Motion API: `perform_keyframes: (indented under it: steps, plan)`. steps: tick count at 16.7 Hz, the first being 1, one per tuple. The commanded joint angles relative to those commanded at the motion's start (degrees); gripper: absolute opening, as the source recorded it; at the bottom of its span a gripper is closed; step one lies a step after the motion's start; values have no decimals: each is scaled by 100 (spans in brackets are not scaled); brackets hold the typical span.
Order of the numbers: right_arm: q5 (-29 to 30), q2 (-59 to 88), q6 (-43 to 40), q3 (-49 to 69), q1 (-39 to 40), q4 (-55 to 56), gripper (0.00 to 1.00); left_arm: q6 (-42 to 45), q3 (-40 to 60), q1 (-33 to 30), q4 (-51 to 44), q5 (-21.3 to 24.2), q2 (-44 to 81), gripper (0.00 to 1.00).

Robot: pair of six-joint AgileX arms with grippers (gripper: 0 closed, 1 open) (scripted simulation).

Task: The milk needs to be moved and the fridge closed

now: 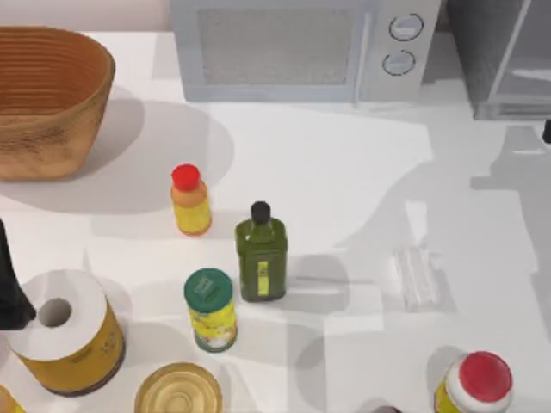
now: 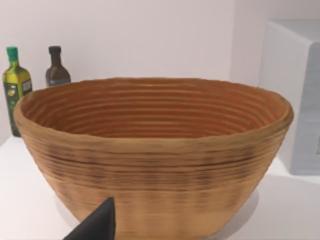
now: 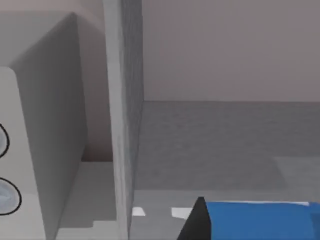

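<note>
Milk carton point(image 3: 260, 220), a small box with a blue top, sits at the right gripper, facing the open inside of the large grey fridge point(image 3: 210, 135).

In the right wrist view one dark finger point(image 3: 197, 222) touches the carton's near edge; whether the jaws clamp it cannot be told. The bare grey fridge floor lies straight ahead, beyond the pale frame post. In the top view the left arm point(image 1: 10, 284) waits parked at the table's left edge beside the woven basket point(image 1: 43, 129).

top view looks down; left wrist view faces the basket point(image 2: 150, 150) closely.
</note>
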Motion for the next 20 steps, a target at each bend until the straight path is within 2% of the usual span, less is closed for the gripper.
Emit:
perform_keyframes:
  steps: [4,14,17,20]
  plan:
    - [-186,921,-126,1533,-221,-1418,0,0,0,0,0,0,0,100]
    - [-755,3155,-509,6299,-890,-6278,0,0,0,0,0,0,0,100]
    - [-864,3474,-582,7046,-1017,-7047,0,0,0,0,0,0,0,100]
    - [-899,3567,-605,7257,-1057,-7268,0,0,0,0,0,0,0,100]
